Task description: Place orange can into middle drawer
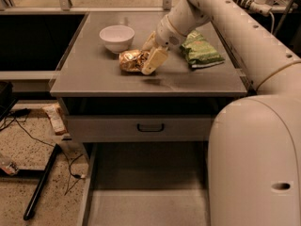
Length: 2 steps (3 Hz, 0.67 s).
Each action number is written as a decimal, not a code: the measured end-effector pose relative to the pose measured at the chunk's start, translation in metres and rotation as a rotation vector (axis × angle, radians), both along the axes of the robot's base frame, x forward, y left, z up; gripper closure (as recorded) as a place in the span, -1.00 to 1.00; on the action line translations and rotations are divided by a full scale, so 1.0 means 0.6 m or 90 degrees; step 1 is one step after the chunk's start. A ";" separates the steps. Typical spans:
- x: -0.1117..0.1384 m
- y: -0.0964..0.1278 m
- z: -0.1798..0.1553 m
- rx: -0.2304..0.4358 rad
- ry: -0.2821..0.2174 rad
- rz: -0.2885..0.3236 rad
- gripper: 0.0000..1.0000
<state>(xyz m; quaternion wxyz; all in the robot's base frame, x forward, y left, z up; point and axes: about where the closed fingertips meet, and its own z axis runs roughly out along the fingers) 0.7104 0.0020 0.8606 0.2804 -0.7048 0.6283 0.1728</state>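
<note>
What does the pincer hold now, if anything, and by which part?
It cannot be told: the pincer is at the right end of the can, on the counter; no grip shows.

The big white arm (244, 41) reaches in from the right and bends down. The gripper (151, 52) sits at its end, tipped down and left.

No word, number or brand can be read anywhere in the frame. The green chip bag (201, 53), in the upper right on the desk (94, 81), carries pale markings on its wrapper, but no letters can be made out. The hand (146, 59) sits at upper centre, just beside the orange can (130, 60); neither shows legible print.
</note>
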 end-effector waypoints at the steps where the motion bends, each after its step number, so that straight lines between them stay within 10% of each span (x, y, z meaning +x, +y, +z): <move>1: 0.000 0.000 0.000 0.000 0.000 0.000 0.32; 2: 0.000 0.000 0.000 0.000 0.000 0.000 0.79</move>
